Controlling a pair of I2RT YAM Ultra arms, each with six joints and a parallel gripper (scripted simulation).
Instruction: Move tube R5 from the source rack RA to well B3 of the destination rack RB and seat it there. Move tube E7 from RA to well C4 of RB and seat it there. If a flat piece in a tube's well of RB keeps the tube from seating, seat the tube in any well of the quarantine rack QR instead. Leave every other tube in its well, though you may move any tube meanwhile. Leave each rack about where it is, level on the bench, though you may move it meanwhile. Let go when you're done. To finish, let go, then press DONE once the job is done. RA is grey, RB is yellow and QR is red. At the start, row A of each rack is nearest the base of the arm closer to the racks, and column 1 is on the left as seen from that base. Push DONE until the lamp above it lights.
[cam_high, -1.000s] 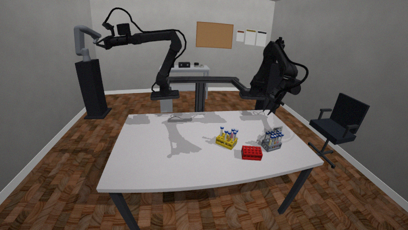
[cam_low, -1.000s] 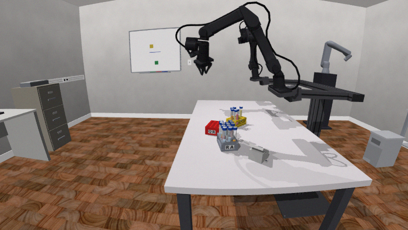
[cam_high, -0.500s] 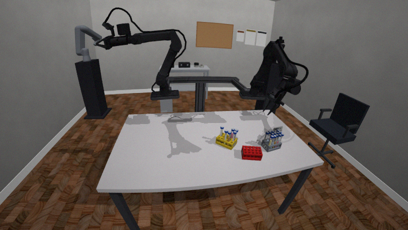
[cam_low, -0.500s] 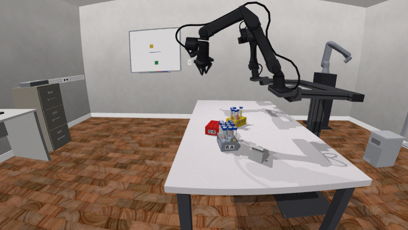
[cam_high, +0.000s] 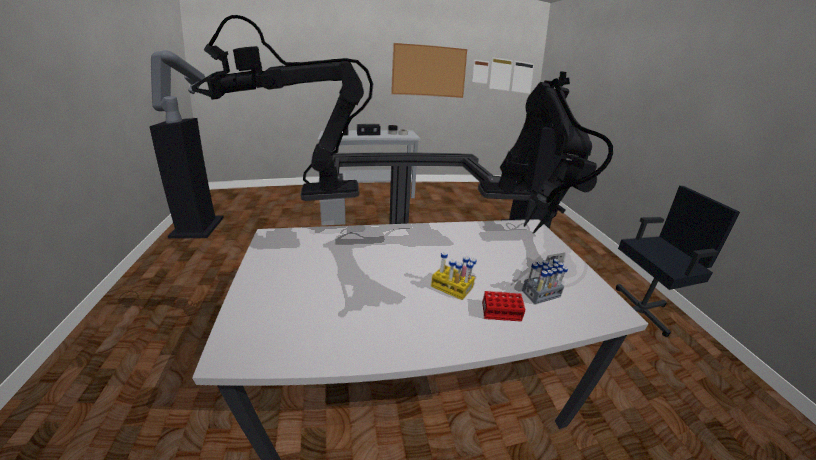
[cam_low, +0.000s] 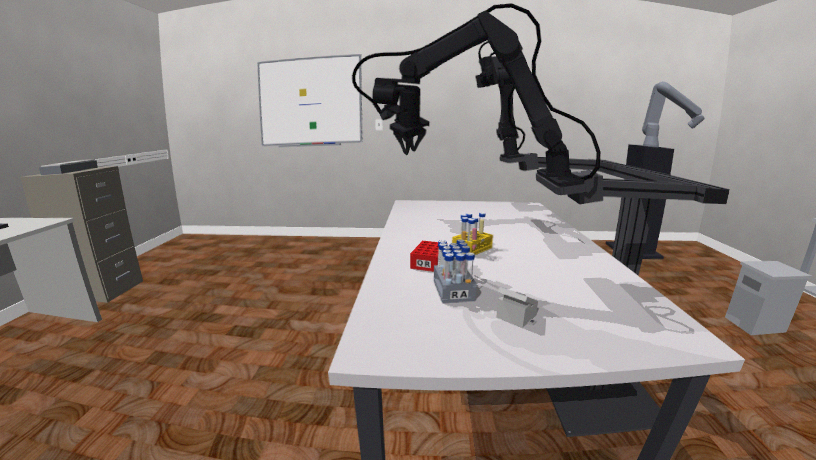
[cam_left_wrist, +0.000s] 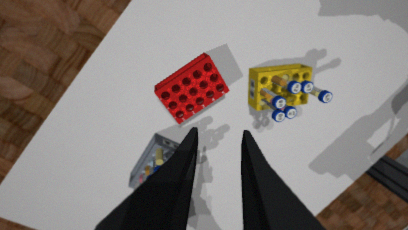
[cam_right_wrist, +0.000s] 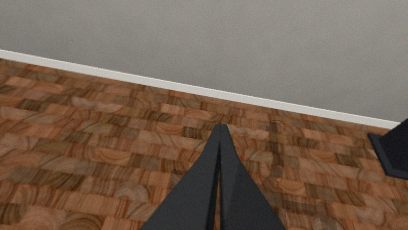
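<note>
Held above the worktop, the left hand is parted slightly, gripping nothing; the right hand is closed, empty. Blue-capped tubes are held in grey rack RA; R5 and E7 cannot be singled out.

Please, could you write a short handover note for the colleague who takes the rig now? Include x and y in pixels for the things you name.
Left claw (cam_high: 534, 226) (cam_low: 406, 149) (cam_left_wrist: 220, 132): open, empty, above the table.
Right claw (cam_high: 193, 89) (cam_right_wrist: 220, 127): shut, empty, away from the racks.
Grey RA (cam_high: 547, 296) (cam_low: 442, 288) (cam_left_wrist: 142, 157) and yellow RB (cam_high: 446, 288) (cam_low: 480, 246) (cam_left_wrist: 254, 92) hold tubes; red QR (cam_high: 502, 308) (cam_low: 424, 257) (cam_left_wrist: 180, 75) holds none.
Done: cannot confirm; R5 and E7 unreadable.
Left: probably both transfers, then DONE.
</note>
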